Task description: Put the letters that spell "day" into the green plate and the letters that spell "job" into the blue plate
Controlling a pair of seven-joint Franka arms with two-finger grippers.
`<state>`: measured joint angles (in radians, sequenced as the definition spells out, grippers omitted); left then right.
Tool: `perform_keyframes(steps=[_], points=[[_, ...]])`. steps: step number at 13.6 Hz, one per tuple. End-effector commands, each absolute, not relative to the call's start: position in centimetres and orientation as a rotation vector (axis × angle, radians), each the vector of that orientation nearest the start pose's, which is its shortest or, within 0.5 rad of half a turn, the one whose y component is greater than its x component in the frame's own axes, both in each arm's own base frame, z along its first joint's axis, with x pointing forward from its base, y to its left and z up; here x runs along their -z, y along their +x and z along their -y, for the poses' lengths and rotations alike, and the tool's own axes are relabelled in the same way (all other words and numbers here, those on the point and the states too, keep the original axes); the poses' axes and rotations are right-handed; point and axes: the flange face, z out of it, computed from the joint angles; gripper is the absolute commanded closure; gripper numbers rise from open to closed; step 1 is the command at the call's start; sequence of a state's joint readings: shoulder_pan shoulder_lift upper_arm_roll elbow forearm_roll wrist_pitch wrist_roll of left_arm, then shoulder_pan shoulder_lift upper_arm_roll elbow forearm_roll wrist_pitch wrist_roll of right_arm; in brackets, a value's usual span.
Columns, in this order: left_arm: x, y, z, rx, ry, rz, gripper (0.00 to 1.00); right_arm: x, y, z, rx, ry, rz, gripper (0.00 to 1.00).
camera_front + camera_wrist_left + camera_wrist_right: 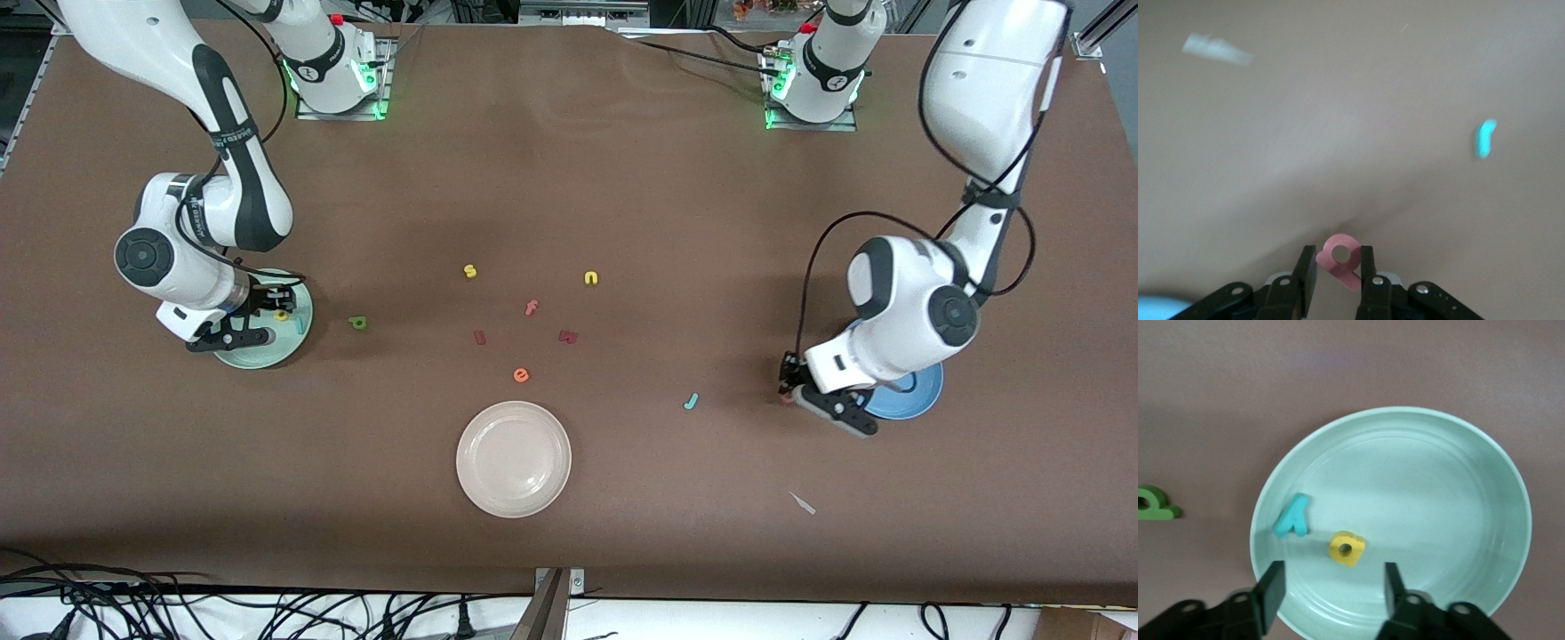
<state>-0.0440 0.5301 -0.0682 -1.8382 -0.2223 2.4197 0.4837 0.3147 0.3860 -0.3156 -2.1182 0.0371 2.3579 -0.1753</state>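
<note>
Right claw (267,313) over green plate (258,356); left claw (788,387) beside blue plate (916,400).

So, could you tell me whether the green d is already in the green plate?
No, the green d lies on the table beside the green plate.

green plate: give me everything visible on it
The green plate is round, shallow, pale mint, smooth and slightly glossy with faint concentric rings. It sits flat on the brown table at the right arm's end. Inside lie a teal y and a yellow a, close but apart. The right gripper hangs just over it, fingers open, holding nothing. The dark green d lies on the table beside it.
</note>
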Motion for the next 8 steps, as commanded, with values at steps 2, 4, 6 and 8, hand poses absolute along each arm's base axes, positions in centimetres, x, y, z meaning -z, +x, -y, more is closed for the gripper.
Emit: perform_keyframes(steps=[2,4,6,8], points=[[-26.4,59.4,0.8,0.102,-3.239,-0.713,0.77,-23.7,56.2,-2.7,-0.174,-3.181,0.258,0.0],[-25.9,58.1,-3.7,0.078,-3.202,-0.772,0.77,-23.7,56.1,-5.2,-0.169,-3.169,0.271,0.0],[-25.4,57.2,-6.9,0.059,-3.184,-0.788,0.76,-23.7,56.0,-6.7,-0.17,-3.151,0.359,0.0],[-25.3,57.1,-7.6,0.055,-3.182,-0.781,0.52,-24.3,55.8,-7.8,-0.155,-3.119,0.501,0.0]])
